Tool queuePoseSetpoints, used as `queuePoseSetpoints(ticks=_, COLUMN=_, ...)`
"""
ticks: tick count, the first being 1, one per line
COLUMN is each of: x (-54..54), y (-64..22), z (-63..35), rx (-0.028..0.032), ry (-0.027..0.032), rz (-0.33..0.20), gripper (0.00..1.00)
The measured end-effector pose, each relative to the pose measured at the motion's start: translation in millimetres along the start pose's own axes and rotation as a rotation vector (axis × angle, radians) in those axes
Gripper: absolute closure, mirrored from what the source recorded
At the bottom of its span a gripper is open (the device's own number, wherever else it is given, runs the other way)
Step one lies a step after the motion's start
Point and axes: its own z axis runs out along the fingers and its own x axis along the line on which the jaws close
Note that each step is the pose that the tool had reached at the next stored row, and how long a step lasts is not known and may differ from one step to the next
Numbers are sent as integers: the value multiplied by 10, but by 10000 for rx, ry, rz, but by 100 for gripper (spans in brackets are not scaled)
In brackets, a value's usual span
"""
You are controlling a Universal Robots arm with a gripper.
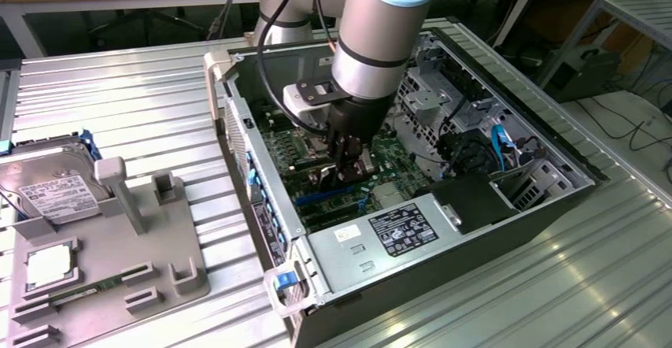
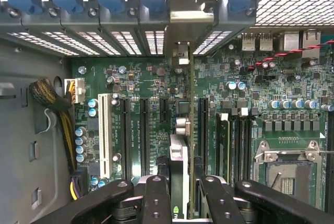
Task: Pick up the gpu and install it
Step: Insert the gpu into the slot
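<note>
Okay, the gripper [image 2: 182, 182] is down inside the open computer case [image 1: 546, 167], jaws clamped on the gpu [image 2: 179, 153], one finger on each face. The card stands on edge over the motherboard [image 2: 141, 78], running along the expansion slots [image 2: 125, 135], with its silver bracket [image 2: 185, 15] at the rear openings. Whether it's seated, I can't tell. Over on the exterior view's left, the hard drive [image 1: 50, 190] rests on a grey holder [image 1: 157, 273].

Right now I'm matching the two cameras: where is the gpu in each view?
Exterior view: the gpu hangs below the arm, inside the open case.
Wrist view: the gpu stands edge-on between the jaws.
Shared landmark: the green motherboard beneath it.
</note>
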Motion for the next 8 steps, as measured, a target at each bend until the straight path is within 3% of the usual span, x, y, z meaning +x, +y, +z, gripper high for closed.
queuePoseSetpoints(ticks=4, x=-20, y=-1, z=1, rx=-91, ry=10, rz=30, gripper=73)
queuePoseSetpoints(ticks=8, x=-31, y=-1, z=4, rx=-121, ry=10, rz=44, gripper=73)
